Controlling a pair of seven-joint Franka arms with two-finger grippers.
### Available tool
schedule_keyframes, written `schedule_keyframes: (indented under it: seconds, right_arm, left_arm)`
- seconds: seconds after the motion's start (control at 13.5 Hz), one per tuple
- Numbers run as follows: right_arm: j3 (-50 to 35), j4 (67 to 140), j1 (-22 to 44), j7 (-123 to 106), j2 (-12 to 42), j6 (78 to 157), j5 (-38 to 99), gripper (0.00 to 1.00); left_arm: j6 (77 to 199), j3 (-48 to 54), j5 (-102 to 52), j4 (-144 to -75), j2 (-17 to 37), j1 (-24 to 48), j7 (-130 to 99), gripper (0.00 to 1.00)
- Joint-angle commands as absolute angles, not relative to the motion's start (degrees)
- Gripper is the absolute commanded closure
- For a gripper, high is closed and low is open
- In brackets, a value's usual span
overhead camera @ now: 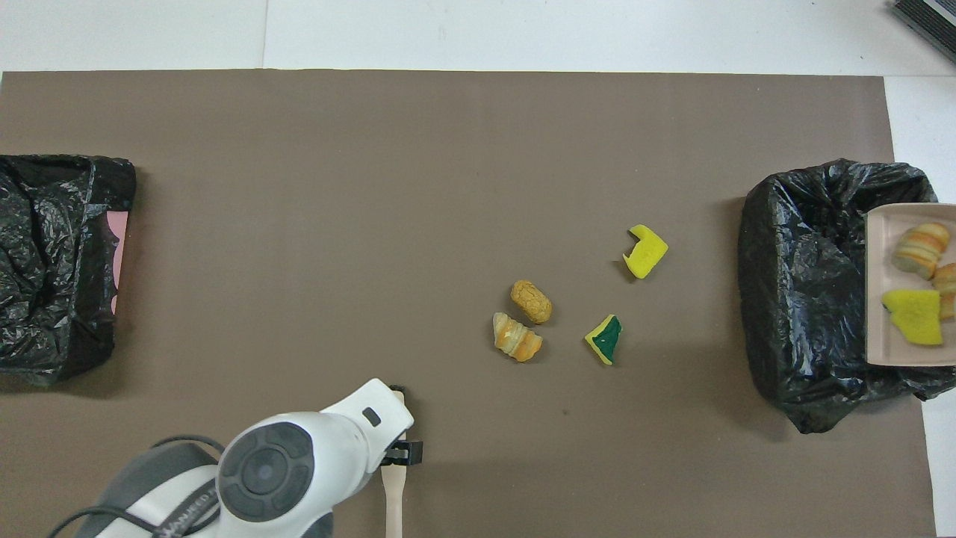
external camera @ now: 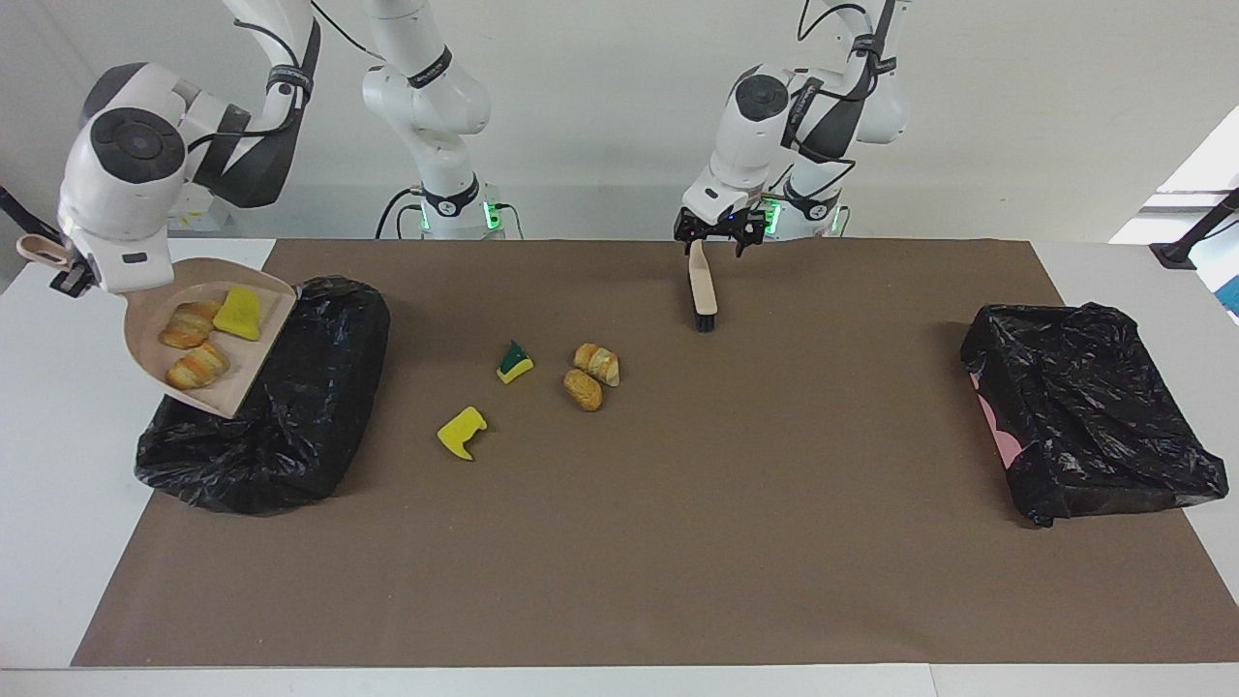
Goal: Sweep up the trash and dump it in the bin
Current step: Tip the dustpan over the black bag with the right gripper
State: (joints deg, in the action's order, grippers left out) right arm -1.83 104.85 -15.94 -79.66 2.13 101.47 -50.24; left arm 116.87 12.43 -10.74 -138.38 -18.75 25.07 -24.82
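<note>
Right gripper (external camera: pixel 73 276) is up over the right arm's end of the worktop (external camera: pixel 58 542), jaws clamped tight on the handle of the dustpan (external camera: pixel 247 363). The pan hangs with its open lip aimed down at the black-bagged bin (external camera: pixel 281 426) under it. That makes sense: lip over the bag means whatever slides off lands inside, not on the brown mat (external camera: pixel 678 532). The load is not out yet. Two croissant lumps (external camera: pixel 189 324) and a yellow sponge bit (external camera: pixel 237 313) sit in the pan, so the tilt looks too shallow to shed them and more tip is likely needed. Over at the left arm, the left gripper (external camera: pixel 714 237) is moving well above the brush (external camera: pixel 704 290), jaws spread wide, gripping nothing. The brush lies flat on the mat close to the robots, bristles pointing toward the loose scraps. It is parked there, I'd say, because sweeping can't go on while the pan is away at the bin. Four pieces of trash are on the mat between brush and bin: a green-backed sponge piece (external camera: pixel 514 363), a plain yellow sponge piece (external camera: pixel 462 431), and two bread lumps (external camera: pixel 590 376) touching each other. A second bagged bin (external camera: pixel 1094 426) waits at the left arm's end, well apart from all this. By my reckoning the job is under halfway: first load at the bin, a second sweep to come.
</note>
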Motion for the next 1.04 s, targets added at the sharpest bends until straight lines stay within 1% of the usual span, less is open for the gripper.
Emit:
schedule_keyframes:
  seconds: [0.0, 0.22, 0.37, 0.67, 0.89, 0.96]
  right_arm:
    - [-2.1, 112.5, -15.0, -75.6, -4.0, 101.4, -54.3, 1.0]
    - [-2.0, 112.2, -18.6, -77.3, -4.7, 102.3, -55.8, 1.0]
    - [-2.0, 111.4, -19.1, -79.6, -5.6, 102.5, -55.8, 1.0]
    - [-2.2, 110.7, -18.5, -80.6, -6.5, 102.3, -53.6, 1.0]
    - [-2.7, 110.7, -17.5, -80.2, -6.3, 102.8, -43.5, 1.0]
    - [-2.7, 110.7, -15.9, -79.9, -6.3, 102.8, -40.1, 1.0]
  left_arm:
    - [110.4, 12.8, -7.0, -128.4, -16.0, 18.6, -17.5, 0.0]
    - [102.5, 12.7, -2.1, -116.7, -11.6, 15.1, -14.2, 0.0]
    - [99.2, 12.6, -1.6, -111.1, -10.4, 13.0, -13.3, 0.0]
    - [94.7, 12.4, -1.4, -105.7, -10.5, 9.1, -7.3, 0.0]
    - [94.0, 12.4, -1.4, -102.7, -10.5, 6.2, -4.9, 0.0]
    - [94.0, 12.4, -1.4, -101.9, -10.3, 5.7, -4.5, 0.0]
